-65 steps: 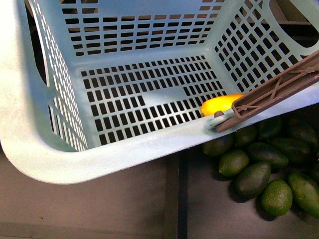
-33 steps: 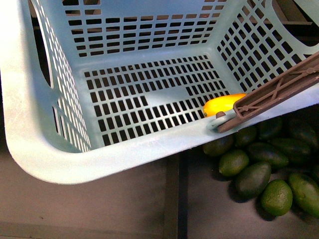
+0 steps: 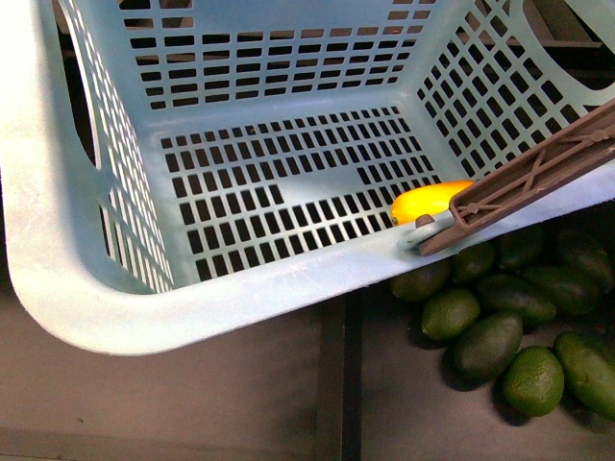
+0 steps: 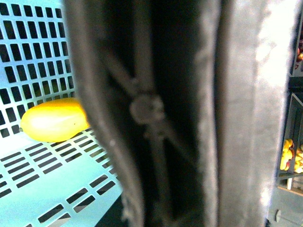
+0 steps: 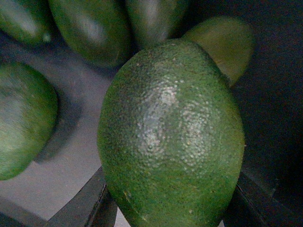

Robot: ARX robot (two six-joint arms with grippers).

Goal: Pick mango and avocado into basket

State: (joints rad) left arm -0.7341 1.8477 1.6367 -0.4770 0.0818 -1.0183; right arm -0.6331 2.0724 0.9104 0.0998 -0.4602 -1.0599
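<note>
The teal basket (image 3: 240,298) fills the front view, tilted, its slotted floor facing me. The yellow mango (image 3: 426,201) lies inside it by the near rim; the left wrist view shows the mango (image 4: 53,119) on the slotted floor too. The brown basket handle (image 3: 538,178) crosses the right rim. Up close in the left wrist view the handle (image 4: 151,109) fills the picture, with my left gripper shut on it; only the tips of its fingers show at the bottom edge. My right gripper (image 5: 170,208) is shut on the dark green avocado (image 5: 173,132), held a little above the other fruit. Neither arm shows in the front view.
A heap of green avocados (image 3: 500,327) lies on the dark shelf to the right below the basket. More avocados (image 5: 90,28) lie around the held one. A shelf divider (image 3: 332,384) runs under the basket's near rim.
The basket shifted slightly, first right then back a little left. The mango stayed in its corner.
</note>
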